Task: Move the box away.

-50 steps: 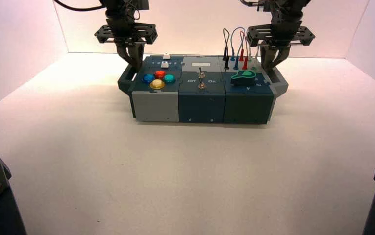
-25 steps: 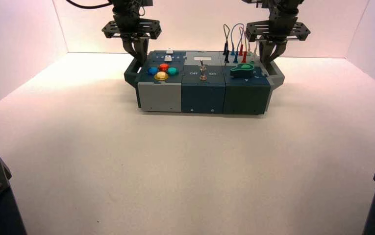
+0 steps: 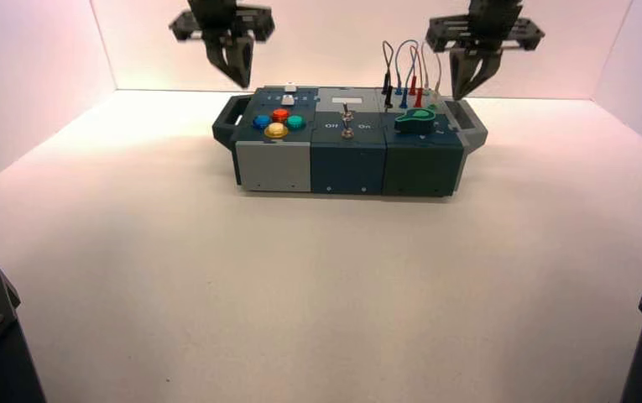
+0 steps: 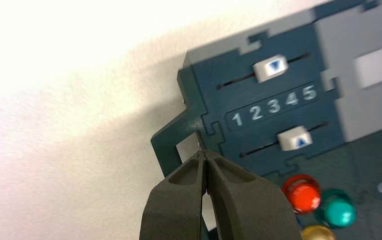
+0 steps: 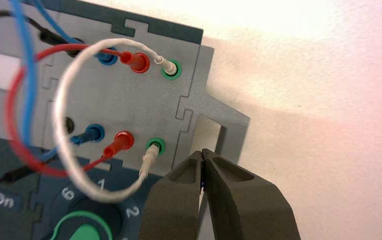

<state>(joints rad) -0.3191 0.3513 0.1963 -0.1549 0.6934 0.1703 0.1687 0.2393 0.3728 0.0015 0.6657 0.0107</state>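
Box (image 3: 347,159) sits at the far middle of the bench (image 3: 317,285); left claw (image 3: 244,86), closed and empty, hovers above its left handle (image 3: 230,117), right claw (image 3: 456,98), closed, above its right handle (image 3: 470,126).

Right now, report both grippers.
Left gripper: closed, empty, above the box's left handle.
Right gripper: closed, empty, above the right handle.

Wide box (image 3: 347,166) sits on pale table (image 3: 300,285), light-grey front panel (image 3: 274,166) at its left. Left gripper (image 3: 244,86) hovers near box's left rear corner, right gripper (image 3: 457,97) near right handle (image 3: 474,133).
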